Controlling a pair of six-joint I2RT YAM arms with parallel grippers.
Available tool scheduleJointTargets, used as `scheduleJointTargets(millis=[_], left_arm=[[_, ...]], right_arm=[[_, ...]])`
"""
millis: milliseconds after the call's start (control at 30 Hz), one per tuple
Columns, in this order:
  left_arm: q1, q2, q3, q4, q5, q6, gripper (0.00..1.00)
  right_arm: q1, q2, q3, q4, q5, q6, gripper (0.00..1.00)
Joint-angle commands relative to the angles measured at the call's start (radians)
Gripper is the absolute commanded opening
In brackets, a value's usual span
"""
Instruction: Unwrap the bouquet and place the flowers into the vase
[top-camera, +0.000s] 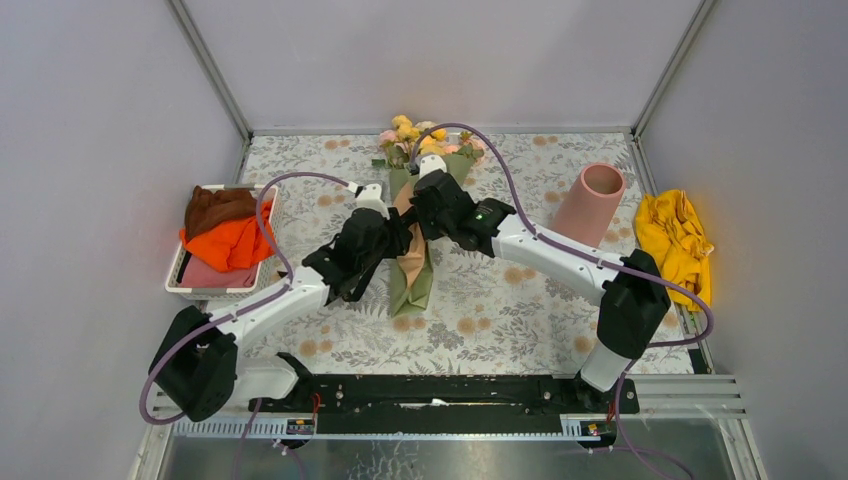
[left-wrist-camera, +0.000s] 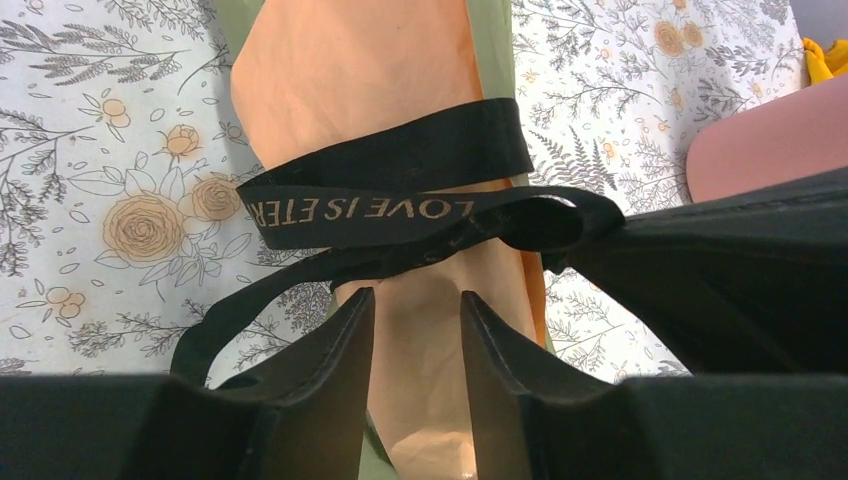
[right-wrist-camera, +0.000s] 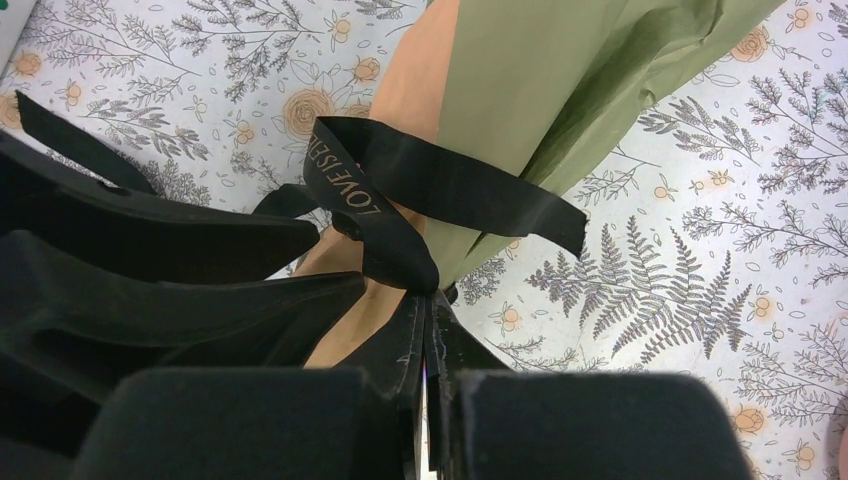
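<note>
The right gripper (right-wrist-camera: 430, 302) has its fingers pressed flat together on the black ribbon (right-wrist-camera: 440, 185), pinching it right at the knot (gold lettering runs along the band). The left gripper (left-wrist-camera: 416, 298) stands partly open, its two fingers (left-wrist-camera: 330, 360) set on either side of the narrow peach-orange part of the bouquet (top-camera: 412, 268). Whether they actually touch the paper cannot be told. The two grippers crowd close together, the right one just beside the left at the ribbon's loop.

The ribbon is tied around the paper cone, over peach-orange paper with olive-green paper beside it. The bouquet lies flat on the floral tablecloth (top-camera: 500, 320) in the middle of the table. Its pointed end faces the arm bases and its wide end faces the back wall, where the flowers (top-camera: 420, 135) show as yellow and pink blooms.

The vase (top-camera: 592, 205), a pink cylinder, stands upright to the right of the bouquet and well apart from it. Farther right, a crumpled yellow cloth (top-camera: 678, 235) lies near the table's edge. On the left, a white basket (top-camera: 215, 290) holds an orange cloth (top-camera: 230, 243) and a brown cloth (top-camera: 215, 205).
</note>
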Motion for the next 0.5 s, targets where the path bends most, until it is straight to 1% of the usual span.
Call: scheduleJointTargets(millis=[0, 33, 100, 300, 333, 400, 467], left_arm=[[-0.007, 0.043, 0.017, 0.095, -0.023, 0.016, 0.47], [-0.006, 0.052, 0.023, 0.097, -0.03, 0.018, 0.49], [-0.006, 0.073, 0.037, 0.099, -0.04, 0.025, 0.51], [-0.007, 0.142, 0.072, 0.102, -0.078, 0.043, 0.49], [-0.007, 0.153, 0.077, 0.104, -0.084, 0.045, 0.48], [-0.007, 0.175, 0.085, 0.114, -0.091, 0.052, 0.41], [-0.007, 0.193, 0.096, 0.117, -0.101, 0.055, 0.27]], right_arm=[[0.006, -0.061, -0.004, 0.022, 0.003, 0.012, 0.0], [0.006, -0.061, -0.005, 0.023, 0.001, 0.012, 0.0], [0.005, -0.063, -0.009, 0.022, -0.003, 0.015, 0.0], [0.005, -0.074, -0.025, 0.027, -0.015, 0.024, 0.0], [0.005, -0.077, -0.03, 0.028, -0.016, 0.027, 0.0], [0.005, -0.085, -0.04, 0.033, -0.019, 0.029, 0.0], [0.005, -0.089, -0.049, 0.032, -0.017, 0.032, 0.0]])
